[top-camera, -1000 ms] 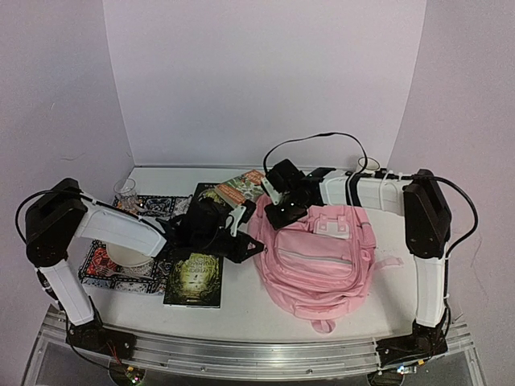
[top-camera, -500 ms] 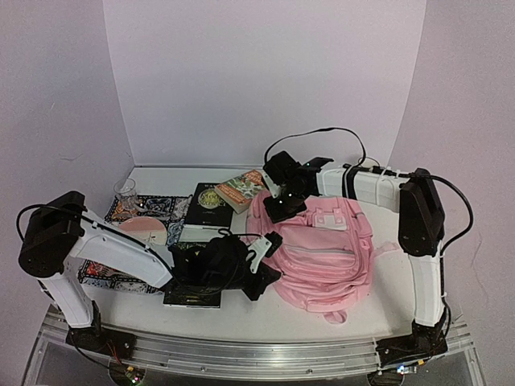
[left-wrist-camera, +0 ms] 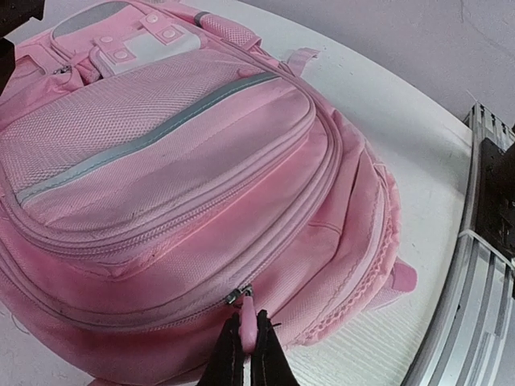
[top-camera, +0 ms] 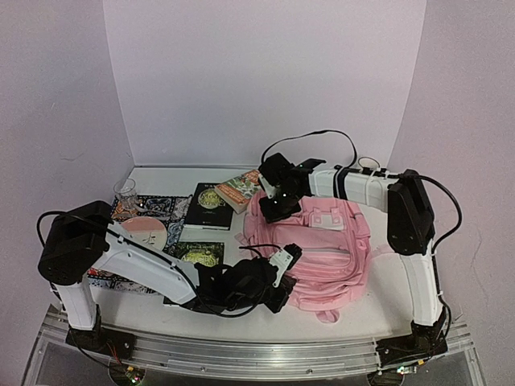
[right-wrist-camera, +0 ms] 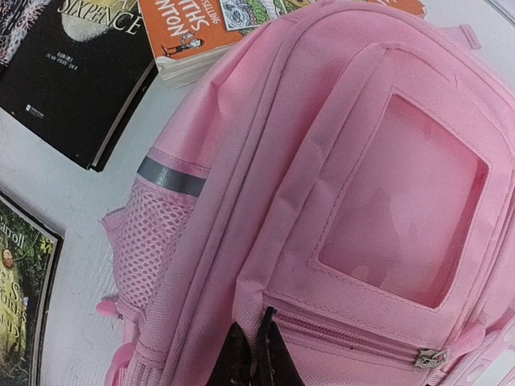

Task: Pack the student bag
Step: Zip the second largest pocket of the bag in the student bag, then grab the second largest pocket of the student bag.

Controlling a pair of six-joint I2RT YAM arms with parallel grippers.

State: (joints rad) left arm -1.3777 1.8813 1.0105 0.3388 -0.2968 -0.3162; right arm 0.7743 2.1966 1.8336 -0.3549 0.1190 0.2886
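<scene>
The pink student bag [top-camera: 322, 249] lies flat on the table's right half, front pockets up. It fills the left wrist view [left-wrist-camera: 177, 161] and the right wrist view [right-wrist-camera: 346, 185]. My left gripper [top-camera: 283, 269] is at the bag's near left side, shut on a pink zipper pull [left-wrist-camera: 248, 326] of the main zip [left-wrist-camera: 233, 296]. My right gripper [top-camera: 273, 207] is at the bag's far left corner, shut on a fold of pink fabric [right-wrist-camera: 261, 322] beside a small zipped pocket.
An orange book [top-camera: 239, 189] and a black book [top-camera: 209, 205] lie behind the bag's left side. A dark green book [top-camera: 191, 256] lies under my left arm. A patterned cloth [top-camera: 153, 211], a pink disc [top-camera: 145, 233] and a glass [top-camera: 125, 191] sit at the left.
My left gripper has swung from the books toward the near edge and right, along the bag's near side. The bag's top has been pulled a little toward the back left by my right gripper.
</scene>
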